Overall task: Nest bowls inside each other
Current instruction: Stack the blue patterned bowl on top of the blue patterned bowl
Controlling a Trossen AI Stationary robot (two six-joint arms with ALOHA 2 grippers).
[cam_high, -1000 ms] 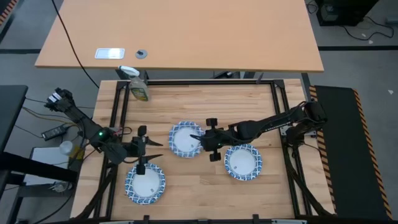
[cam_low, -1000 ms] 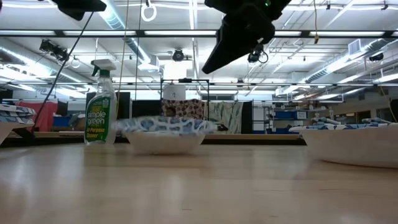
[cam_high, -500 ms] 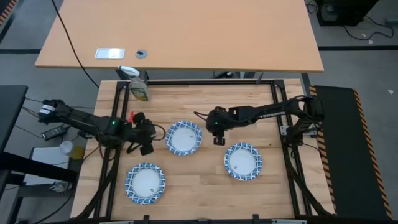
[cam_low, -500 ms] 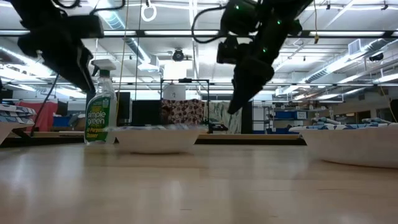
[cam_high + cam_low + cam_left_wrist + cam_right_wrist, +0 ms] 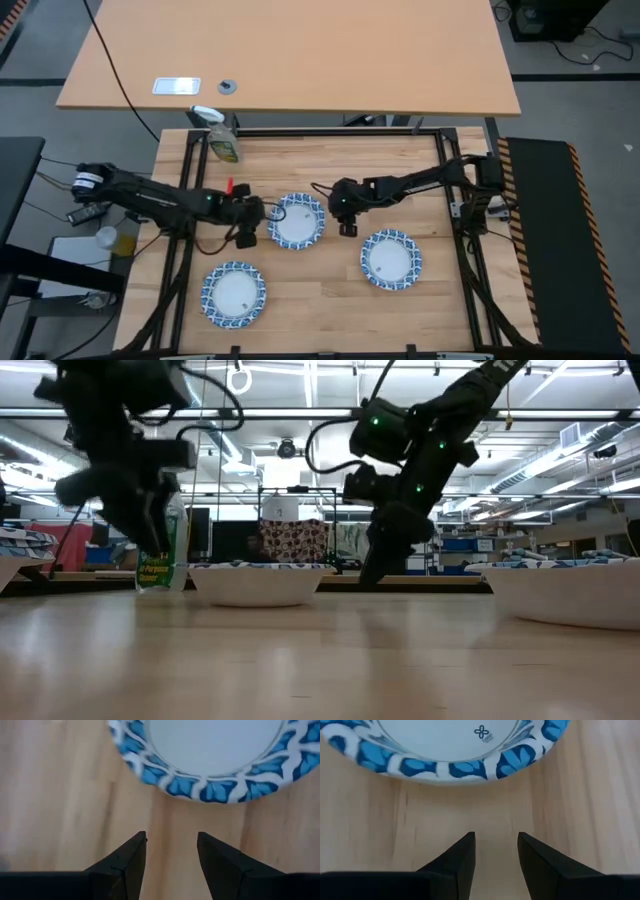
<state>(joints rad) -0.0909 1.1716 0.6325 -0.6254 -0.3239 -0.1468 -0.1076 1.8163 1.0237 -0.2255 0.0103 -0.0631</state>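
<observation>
Three blue-and-white rimmed bowls rest on their bases on the wooden table. One sits at the centre (image 5: 298,221) (image 5: 255,582), one at the near right (image 5: 391,259) and one at the near left (image 5: 233,293). My left gripper (image 5: 262,213) (image 5: 171,837) is open and low, just left of the centre bowl's rim (image 5: 200,790), touching nothing. My right gripper (image 5: 332,205) (image 5: 496,836) is open too, just right of the same bowl's rim (image 5: 445,770), with bare wood between its fingers.
A spray bottle (image 5: 222,140) (image 5: 158,550) stands at the far left corner. A black frame (image 5: 330,132) runs around the table's edges. Bare wood lies between the bowls and along the far side.
My left gripper has swung from above the near-left bowl toward the centre bowl's left side and come down. My right gripper has drawn back off the centre bowl's right rim toward the far edge and sunk to table height. The centre bowl, blurred a second ago, now sits level.
</observation>
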